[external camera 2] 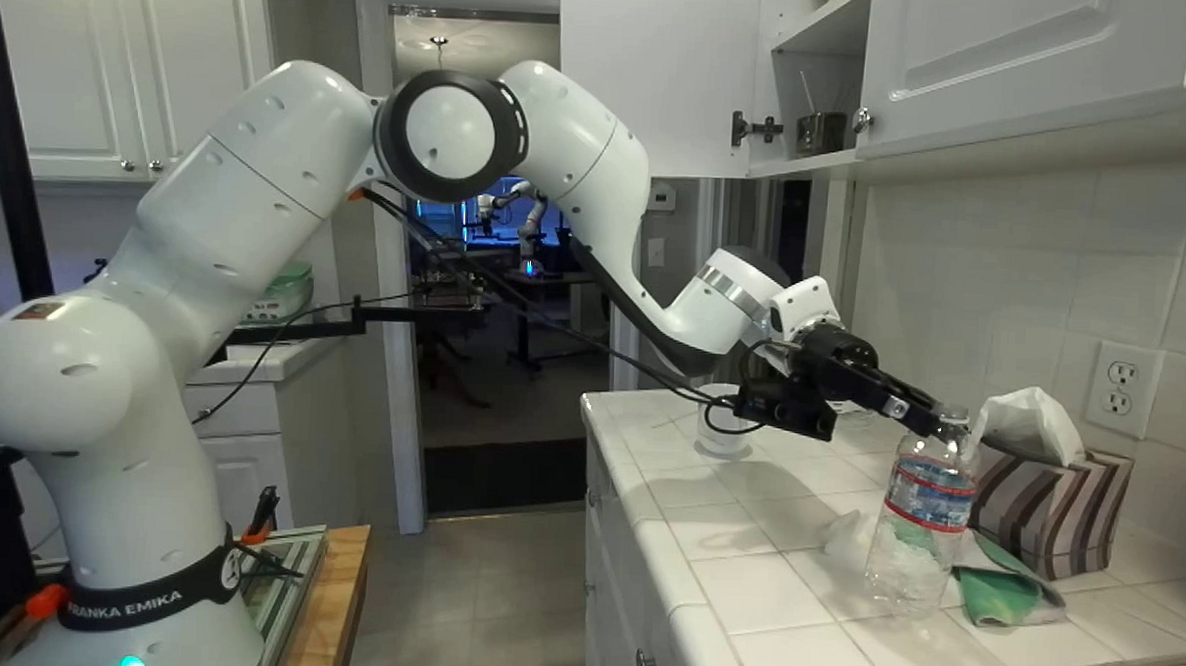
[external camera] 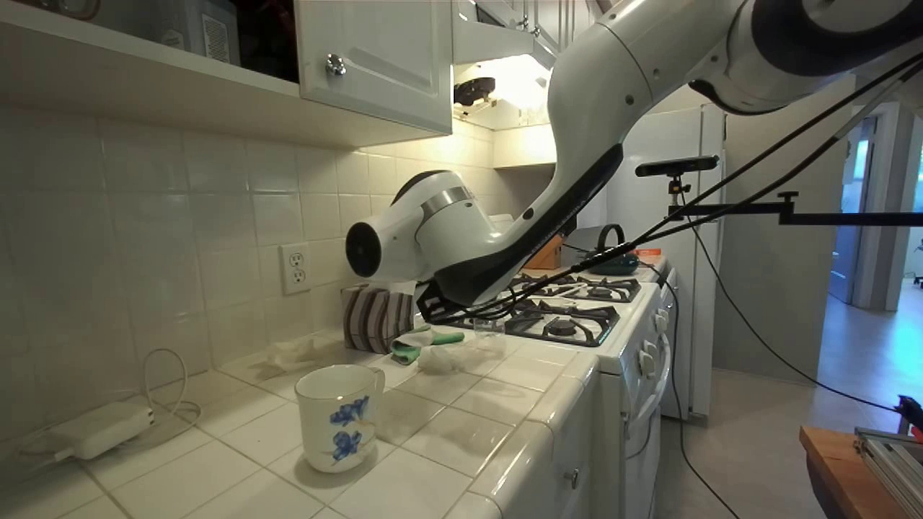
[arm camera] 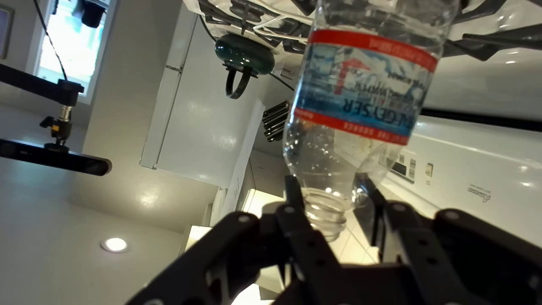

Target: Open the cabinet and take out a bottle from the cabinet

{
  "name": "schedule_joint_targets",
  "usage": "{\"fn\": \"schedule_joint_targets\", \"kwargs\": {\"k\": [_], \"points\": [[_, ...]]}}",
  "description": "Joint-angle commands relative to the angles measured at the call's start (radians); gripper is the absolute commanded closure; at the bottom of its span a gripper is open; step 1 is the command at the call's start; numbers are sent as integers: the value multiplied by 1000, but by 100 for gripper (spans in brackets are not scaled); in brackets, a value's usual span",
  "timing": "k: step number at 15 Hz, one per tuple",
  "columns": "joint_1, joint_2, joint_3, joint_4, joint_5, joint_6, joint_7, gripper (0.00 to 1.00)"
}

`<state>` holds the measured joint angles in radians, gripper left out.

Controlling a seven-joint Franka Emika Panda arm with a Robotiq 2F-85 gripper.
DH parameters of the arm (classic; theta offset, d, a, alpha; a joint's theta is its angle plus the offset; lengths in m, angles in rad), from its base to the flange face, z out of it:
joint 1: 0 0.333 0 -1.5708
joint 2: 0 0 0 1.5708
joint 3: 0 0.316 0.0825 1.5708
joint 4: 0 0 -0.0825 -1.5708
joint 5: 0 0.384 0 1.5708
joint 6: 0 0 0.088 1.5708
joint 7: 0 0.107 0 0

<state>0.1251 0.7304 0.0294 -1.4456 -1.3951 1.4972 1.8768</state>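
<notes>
One clear bottle [arm camera: 362, 89] has its neck between the tool's [arm camera: 326, 184] jaws.

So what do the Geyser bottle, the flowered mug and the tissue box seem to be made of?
Geyser bottle: likely glossy clear plastic, see-through with glints. Flowered mug: probably glazed ceramic, from its smooth white sheen. Tissue box: likely cardboard, with flat striped panels; finish unclear.

One bottle [external camera 2: 926, 498], one gripper [arm camera: 327, 186], two fingers [arm camera: 295, 199] — then on the counter [external camera: 238, 483] I get one flowered mug [external camera: 328, 425], one striped tissue box [external camera 2: 1076, 514], one green cloth [external camera 2: 1002, 586], one white adapter [external camera: 104, 429]. Wall [external camera 2: 1007, 261] has one outlet [external camera: 295, 269], two sockets [external camera: 296, 259].
</notes>
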Motion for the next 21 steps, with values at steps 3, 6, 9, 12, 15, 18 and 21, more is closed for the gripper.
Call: {"fn": "schedule_joint_targets", "kwargs": {"k": [3,6,9,12,15,18,21], "points": [[10,57,-19,62,-21,8,-25,90],[14,63,-24,66,-24,3,-24,90],[24,68,-32,68,-29,-12,-16,90],[38,77,-43,79,-36,-31,-1,90],[47,87,-48,87,-41,-35,5,90],[53,99,-50,98,-40,-37,11,90],[59,114,-55,113,-46,-41,21,90]]}}
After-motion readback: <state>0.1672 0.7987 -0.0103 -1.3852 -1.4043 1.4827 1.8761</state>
